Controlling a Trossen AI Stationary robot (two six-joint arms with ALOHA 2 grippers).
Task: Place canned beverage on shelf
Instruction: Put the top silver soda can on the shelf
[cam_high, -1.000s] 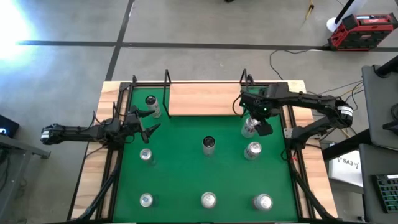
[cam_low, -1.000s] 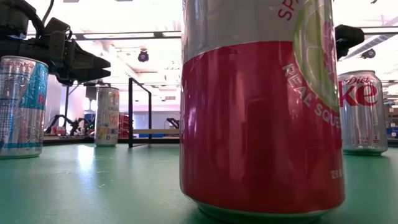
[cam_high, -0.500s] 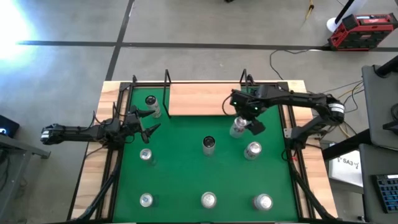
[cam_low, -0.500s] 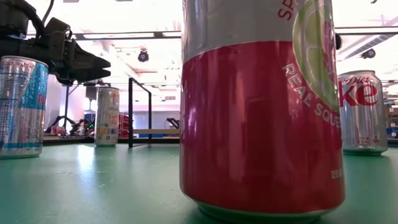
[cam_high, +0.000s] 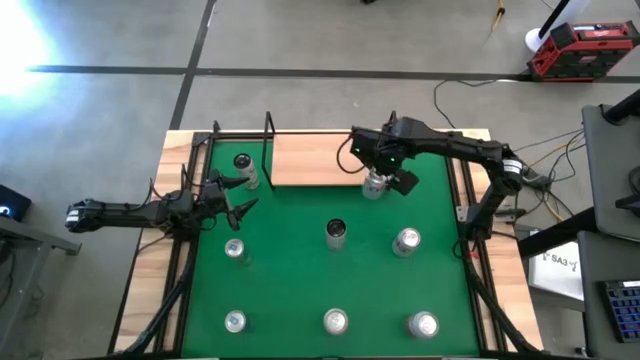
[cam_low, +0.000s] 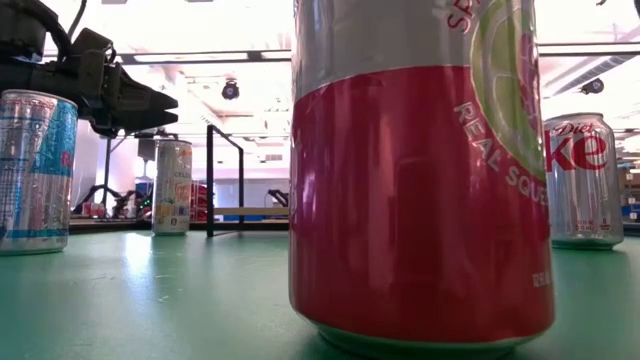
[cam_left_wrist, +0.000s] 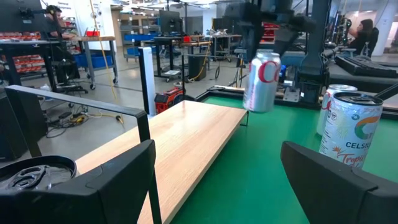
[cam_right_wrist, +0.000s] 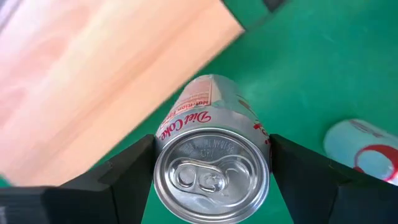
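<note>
**Diet Coke can held above the mat at the shelf's near edge**

The Diet Coke can (cam_high: 375, 183) sits clamped between the two fingers of the right gripper (cam_high: 378, 180), which grips it by its sides just below the top rim. In the left wrist view the can (cam_left_wrist: 261, 81) hangs clear of the green mat (cam_high: 300, 280), beside the near edge of the shelf (cam_high: 320, 160) rather than over its board. The right arm reaches in from the table's right side, bent at the elbow, its wrist turned down so that its camera looks onto the can's lid (cam_right_wrist: 208, 174) and pull tab.

The left gripper (cam_high: 238, 196) hovers low at the mat's left side with its fingers spread and nothing between them; the left arm stretches in flat from the left edge.

The shelf's light-wood board is bare, framed by thin black rods and upright posts. Just off its left end stands a can (cam_high: 243, 165) with a dark open top. Six more cans stand on the mat in loose rows, among them a dark-topped one (cam_high: 335, 232) at the centre and a silver one (cam_high: 406, 241) to its right.

The held can's long axis is close to vertical, lid up, tilted slightly as seen in the left wrist view, its printed label facing the left arm.
</note>
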